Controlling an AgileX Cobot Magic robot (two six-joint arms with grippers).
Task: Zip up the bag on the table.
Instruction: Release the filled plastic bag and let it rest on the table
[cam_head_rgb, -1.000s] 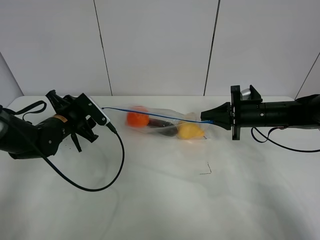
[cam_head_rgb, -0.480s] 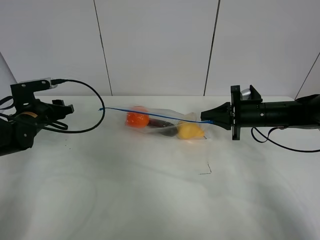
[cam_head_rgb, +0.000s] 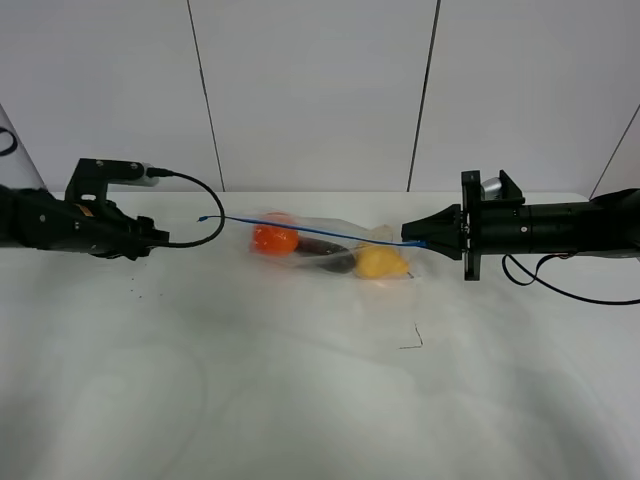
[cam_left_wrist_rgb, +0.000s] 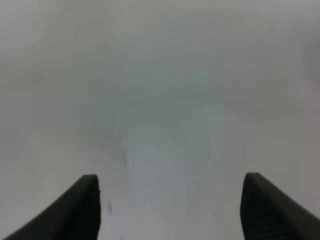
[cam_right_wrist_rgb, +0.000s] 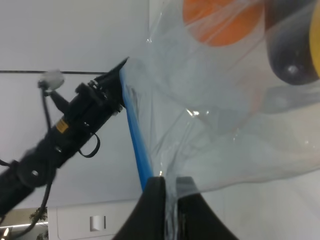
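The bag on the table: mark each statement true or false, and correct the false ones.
1. The right claw grips the bag at one end of its blue zipper strip. True.
2. The left claw holds the bag's other end. False: it is open and apart from the bag.
3. An orange item shows through the plastic. True.
4. The bag holds only that one item. False: a yellow item and a dark item show too.

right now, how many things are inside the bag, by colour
orange item: 1
yellow item: 1
dark purple item: 1
total: 3, all seen through the clear bag
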